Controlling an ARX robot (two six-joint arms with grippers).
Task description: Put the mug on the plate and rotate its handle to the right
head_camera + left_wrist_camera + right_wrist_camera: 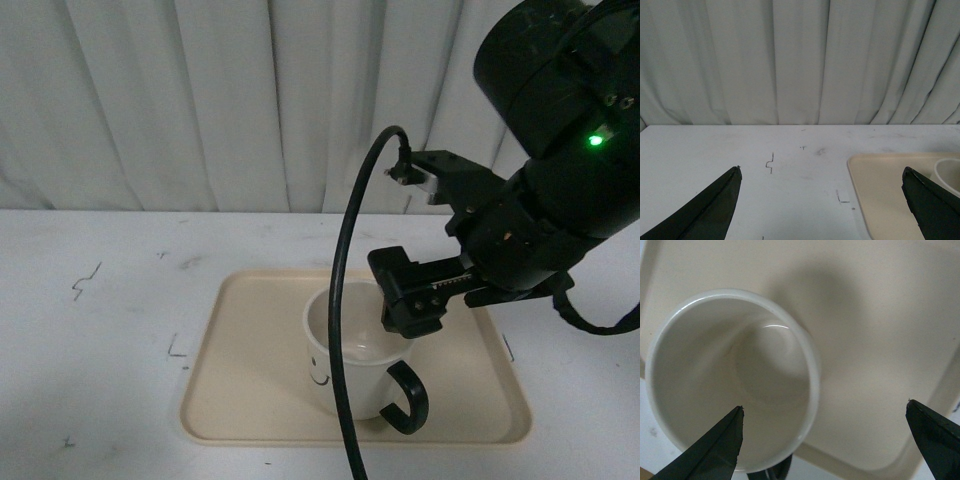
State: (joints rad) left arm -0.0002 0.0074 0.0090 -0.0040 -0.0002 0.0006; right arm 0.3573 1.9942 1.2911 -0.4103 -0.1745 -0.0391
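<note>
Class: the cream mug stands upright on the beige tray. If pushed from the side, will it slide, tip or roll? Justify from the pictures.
The mug looks rigid and glossy, probably ceramic, so likely slippery and breakable. Upright and wide on the smooth tray, it would probably slide before tipping. Its handle should limit rolling if toppled.
</note>
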